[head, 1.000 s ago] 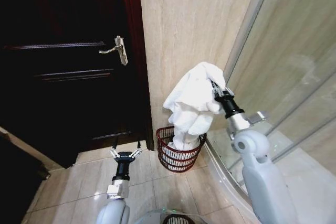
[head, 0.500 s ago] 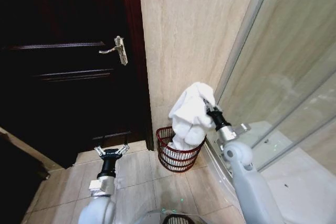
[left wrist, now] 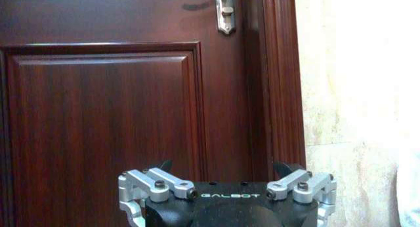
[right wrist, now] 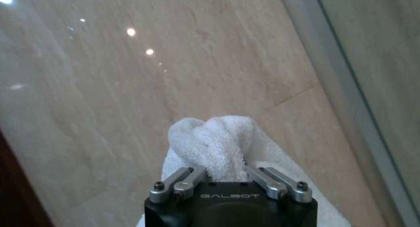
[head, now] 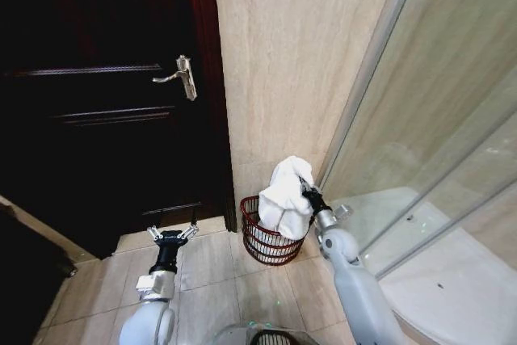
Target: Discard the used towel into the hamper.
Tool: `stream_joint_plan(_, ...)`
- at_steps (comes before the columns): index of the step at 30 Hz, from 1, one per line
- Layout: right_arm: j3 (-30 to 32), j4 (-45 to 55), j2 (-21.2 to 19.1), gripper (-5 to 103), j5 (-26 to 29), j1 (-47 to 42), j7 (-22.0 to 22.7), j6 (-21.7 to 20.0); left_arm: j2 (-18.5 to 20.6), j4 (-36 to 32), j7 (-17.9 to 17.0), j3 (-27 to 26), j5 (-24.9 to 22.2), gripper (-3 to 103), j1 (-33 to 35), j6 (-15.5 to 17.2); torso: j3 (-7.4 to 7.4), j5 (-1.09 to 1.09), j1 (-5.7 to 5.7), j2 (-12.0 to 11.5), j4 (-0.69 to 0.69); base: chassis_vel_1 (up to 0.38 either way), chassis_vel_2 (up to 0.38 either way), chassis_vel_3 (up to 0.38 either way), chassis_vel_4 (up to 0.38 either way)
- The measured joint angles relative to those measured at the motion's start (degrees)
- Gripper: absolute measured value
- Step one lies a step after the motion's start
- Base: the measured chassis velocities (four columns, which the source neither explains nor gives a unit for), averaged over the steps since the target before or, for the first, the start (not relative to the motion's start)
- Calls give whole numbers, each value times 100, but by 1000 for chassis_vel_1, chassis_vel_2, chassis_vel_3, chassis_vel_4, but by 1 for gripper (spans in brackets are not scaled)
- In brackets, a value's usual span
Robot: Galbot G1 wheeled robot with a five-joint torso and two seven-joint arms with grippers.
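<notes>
The white towel hangs bunched from my right gripper, which is shut on its upper folds. Its lower end dips inside the hamper, a small dark red wire basket standing on the floor against the tiled wall. In the right wrist view the towel bulges up between the fingers of the right gripper. My left gripper hovers low over the floor tiles left of the hamper, open and holding nothing. In the left wrist view the left gripper faces the door.
A dark wooden door with a metal handle stands shut on the left. A glass shower screen and its raised sill close off the right. Beige floor tiles lie open before the hamper.
My right arm has lowered the towel from well above the hamper down so its bottom sits in it. The left gripper shifted left, then stayed put.
</notes>
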Motion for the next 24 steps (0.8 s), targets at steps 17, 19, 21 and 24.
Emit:
stream_joint_plan(17,-175,972,-165,14,-200,291,510,-45,-21,19,-10,195,109,100,-65,-43,-1,-2,-1,0,0,0,0,0,0)
stream_joint_plan(19,-179,565,-49,14,-292,253,344,87,-27,18,-13,215,121,100,-60,-65,-1,0,-1,0,0,0,0,0,0)
stream_joint_plan(21,-177,367,13,14,-330,246,282,183,-29,16,-13,221,129,100,-59,-78,-1,0,-1,0,0,0,0,0,0)
stream_joint_plan(24,-150,-39,128,14,-436,230,127,401,-41,8,-11,231,150,100,-50,-114,-1,-1,-1,0,0,0,0,0,0)
